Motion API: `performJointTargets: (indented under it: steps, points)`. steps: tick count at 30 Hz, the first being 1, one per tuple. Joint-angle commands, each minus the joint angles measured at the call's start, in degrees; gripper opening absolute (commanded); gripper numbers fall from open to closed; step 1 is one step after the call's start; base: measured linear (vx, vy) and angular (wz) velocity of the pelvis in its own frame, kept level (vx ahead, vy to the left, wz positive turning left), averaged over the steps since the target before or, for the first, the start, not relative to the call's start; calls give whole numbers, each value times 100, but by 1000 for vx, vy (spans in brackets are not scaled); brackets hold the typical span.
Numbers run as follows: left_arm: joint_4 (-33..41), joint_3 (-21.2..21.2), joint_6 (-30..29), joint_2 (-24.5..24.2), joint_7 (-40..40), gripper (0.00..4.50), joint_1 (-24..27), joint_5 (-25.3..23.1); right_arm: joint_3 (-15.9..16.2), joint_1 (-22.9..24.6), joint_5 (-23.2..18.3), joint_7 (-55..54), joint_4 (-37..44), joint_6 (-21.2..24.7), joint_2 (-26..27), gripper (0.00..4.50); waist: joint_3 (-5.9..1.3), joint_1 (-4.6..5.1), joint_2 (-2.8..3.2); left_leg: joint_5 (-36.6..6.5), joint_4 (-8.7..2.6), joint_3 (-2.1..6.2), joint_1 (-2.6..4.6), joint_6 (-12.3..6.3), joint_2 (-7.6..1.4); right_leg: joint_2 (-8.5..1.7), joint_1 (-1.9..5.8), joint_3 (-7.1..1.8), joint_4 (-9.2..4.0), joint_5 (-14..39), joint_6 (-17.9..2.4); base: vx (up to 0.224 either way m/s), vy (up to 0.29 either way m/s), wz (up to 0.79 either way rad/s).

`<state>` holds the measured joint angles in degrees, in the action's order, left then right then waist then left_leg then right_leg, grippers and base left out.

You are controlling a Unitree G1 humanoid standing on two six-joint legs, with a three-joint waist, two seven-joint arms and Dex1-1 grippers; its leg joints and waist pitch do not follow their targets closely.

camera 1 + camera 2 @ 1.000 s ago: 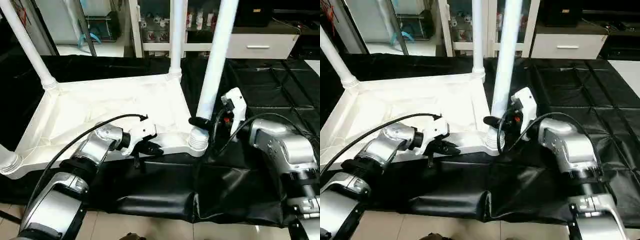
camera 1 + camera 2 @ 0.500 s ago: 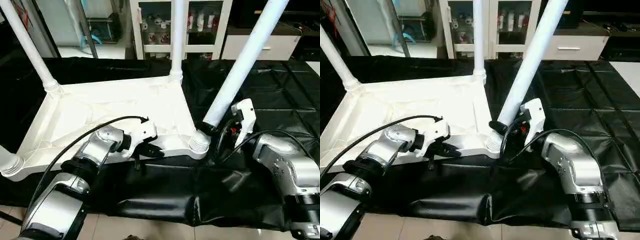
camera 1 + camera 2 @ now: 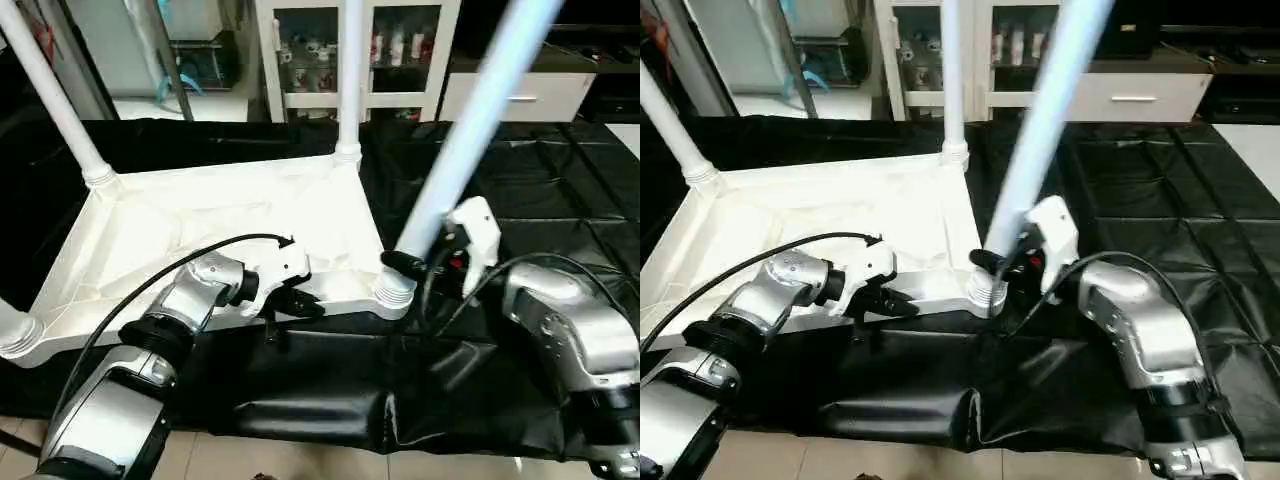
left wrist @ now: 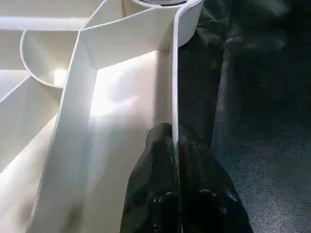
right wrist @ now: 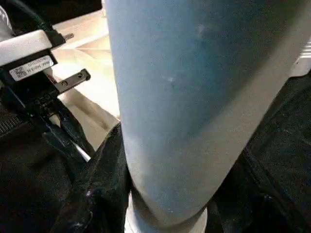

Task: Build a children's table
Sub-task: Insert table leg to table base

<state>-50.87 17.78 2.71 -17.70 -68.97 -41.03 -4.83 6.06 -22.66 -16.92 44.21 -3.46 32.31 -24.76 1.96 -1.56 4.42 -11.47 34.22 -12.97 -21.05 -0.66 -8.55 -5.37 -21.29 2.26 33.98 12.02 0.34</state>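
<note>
1. Head views: the tabletop [image 3: 220, 225] is lying underside up on the black-covered work table [image 3: 560, 180], three legs standing in its corner sockets. The right gripper [image 3: 405, 262] is clasping the fourth leg [image 3: 470, 130], which is leaning tilted over the near socket [image 3: 394, 290].
2. Left wrist view: the left gripper [image 4: 176, 160] is pinching the tabletop's near rim [image 4: 174, 82], fingers pressed together.
3. Right wrist view: a small label [image 5: 30, 67] is showing on the left gripper's housing; its print is unreadable.
</note>
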Motion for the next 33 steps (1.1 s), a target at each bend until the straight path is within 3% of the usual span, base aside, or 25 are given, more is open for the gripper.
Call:
performJointTargets:
  steps: [1,8,9,10,11,12,15,21,22,27,33]
  points:
    - [-18,-43,-38,10,158,0,14,-41,630,235,285,120,-418,241,81,184,-174,48,-63,-2761,-592,383,196,557,-510,-448,-71,-264,-554,2509,-974,0,0,0]
    - [20,-73,-42,-16,191,0,70,-22,1008,511,374,156,-341,275,160,184,-172,71,-64,-3048,-644,407,220,673,-517,-423,-89,-263,-564,2447,-882,0,0,0]
    - [24,-77,-44,-17,195,0,78,-17,1006,555,395,141,-375,276,170,184,-167,82,-193,-3036,-647,388,215,631,-517,-421,-89,-265,-584,2467,-890,0,0,0]
    - [32,-77,-45,-20,198,0,89,-17,991,601,407,123,-414,269,180,184,-167,82,-193,-3036,-647,388,215,631,-517,-421,-89,-265,-584,2467,-890,0,0,0]
    - [37,-77,-46,-22,198,0,94,-15,979,625,428,116,-444,247,184,184,-146,59,-129,-2979,-651,390,226,587,-517,-444,-103,-281,-603,2554,-881,0,0,0]
    - [43,-80,-49,-23,201,0,101,-12,940,664,474,77,-497,194,191,184,-149,56,-124,-3056,-653,400,249,600,-519,-452,-102,-281,-620,2753,-824,0,0,0]
    - [44,-86,-48,-21,210,0,102,-11,852,691,507,13,-537,113,216,184,-161,60,-133,-3045,-677,418,241,604,-519,-452,-86,-282,-639,2820,-736,0,0,0]
    - [23,-166,-58,36,288,0,92,55,493,750,530,-323,-715,-230,454,184,-149,85,-140,-3396,-692,441,276,671,-508,-439,-146,-273,-678,3101,-631,0,0,0]
    - [17,-167,-67,54,289,0,84,48,448,790,526,-366,-809,-297,501,184,-137,101,-106,-3518,-704,446,294,701,-507,-421,-158,-265,-697,3169,-589,0,0,0]
    - [15,-164,-56,44,284,0,91,40,476,846,595,-359,-917,-394,453,184,-135,128,-96,-3778,-724,468,311,763,-505,-404,-169,-260,-690,3056,-597,0,0,0]
    - [32,-174,-53,43,304,0,99,45,495,820,684,-348,-968,-520,446,184,-136,141,-105,-3742,-738,454,302,746,-502,-410,-171,-280,-688,2927,-645,0,0,0]
